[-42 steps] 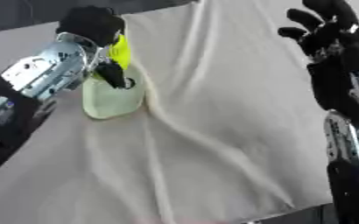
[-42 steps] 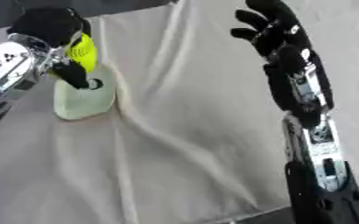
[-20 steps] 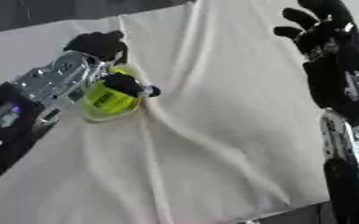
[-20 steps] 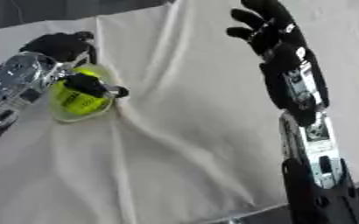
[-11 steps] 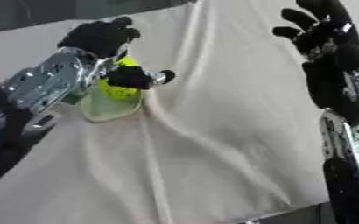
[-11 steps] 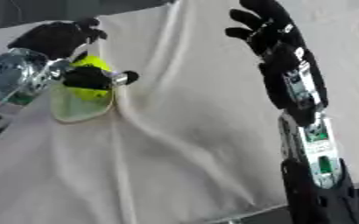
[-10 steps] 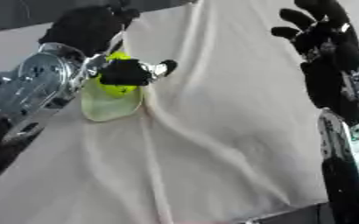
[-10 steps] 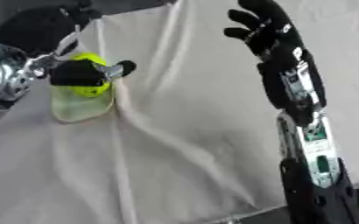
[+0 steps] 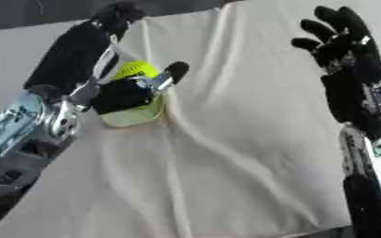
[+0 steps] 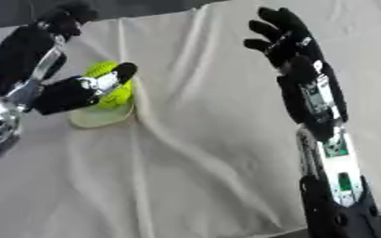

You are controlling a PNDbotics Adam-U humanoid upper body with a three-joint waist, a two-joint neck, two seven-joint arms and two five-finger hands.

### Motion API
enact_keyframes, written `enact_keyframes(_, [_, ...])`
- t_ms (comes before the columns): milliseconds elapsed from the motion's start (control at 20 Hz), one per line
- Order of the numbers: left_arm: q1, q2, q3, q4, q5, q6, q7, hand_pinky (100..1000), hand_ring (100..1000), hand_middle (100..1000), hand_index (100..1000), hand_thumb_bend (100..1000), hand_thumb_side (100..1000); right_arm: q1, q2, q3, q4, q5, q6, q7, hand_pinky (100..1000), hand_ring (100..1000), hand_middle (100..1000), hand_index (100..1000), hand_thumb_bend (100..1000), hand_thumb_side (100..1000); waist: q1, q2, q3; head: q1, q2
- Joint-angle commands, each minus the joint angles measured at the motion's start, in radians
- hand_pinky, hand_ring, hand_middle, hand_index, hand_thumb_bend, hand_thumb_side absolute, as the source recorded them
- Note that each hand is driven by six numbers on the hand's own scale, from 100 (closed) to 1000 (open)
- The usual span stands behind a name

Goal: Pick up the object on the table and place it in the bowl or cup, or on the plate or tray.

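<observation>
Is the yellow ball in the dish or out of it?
In. The yellow ball sits on the pale dish, with the left hand open beside it.

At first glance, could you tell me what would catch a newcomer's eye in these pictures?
The bright yellow-green ball stands out first, sitting on a pale green dish at the left of the wrinkled cream cloth. The left hand hangs over it with fingers spread. On the right, the black right hand is raised open, fingers up, touching nothing.
</observation>
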Motion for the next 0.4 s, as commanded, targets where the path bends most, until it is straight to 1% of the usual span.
enact_keyframes(50, [0.034, -0.041, -0.014, -0.017, 0.08, -0.119, 0.248, 783, 786, 985, 957, 480, 1000, 0.0, -0.009, -0.008, -0.009, 0.004, -0.01, -0.006, 863, 936, 940, 1000, 100, 872, -0.008, -0.016, 0.012, 0.003, -0.03])
enact_keyframes(150, [0.065, -0.082, -0.038, -0.017, 0.082, -0.187, 0.364, 771, 780, 1000, 950, 411, 1000, -0.001, -0.008, -0.009, -0.008, 0.002, -0.013, -0.011, 865, 941, 940, 1000, 100, 870, -0.016, -0.016, 0.027, 0.007, -0.043])
enact_keyframes(200, [0.077, -0.101, -0.052, -0.017, 0.076, -0.212, 0.408, 770, 779, 1000, 949, 401, 1000, -0.002, -0.008, -0.009, -0.007, 0.002, -0.015, -0.014, 865, 943, 940, 1000, 100, 871, -0.02, -0.016, 0.034, 0.008, -0.048])
enact_keyframes(350, [0.1, -0.183, -0.092, -0.017, 0.045, -0.259, 0.503, 757, 773, 1000, 937, 348, 1000, -0.013, -0.01, -0.006, -0.001, -0.001, -0.027, -0.022, 874, 958, 939, 1000, 100, 865, -0.038, -0.014, 0.057, 0.022, -0.067])
enact_keyframes(400, [0.104, -0.206, -0.103, -0.017, 0.03, -0.271, 0.527, 759, 773, 1000, 938, 352, 1000, -0.016, -0.011, -0.005, 0.002, -0.002, -0.032, -0.025, 872, 957, 939, 1000, 100, 865, -0.044, -0.013, 0.063, 0.025, -0.072])
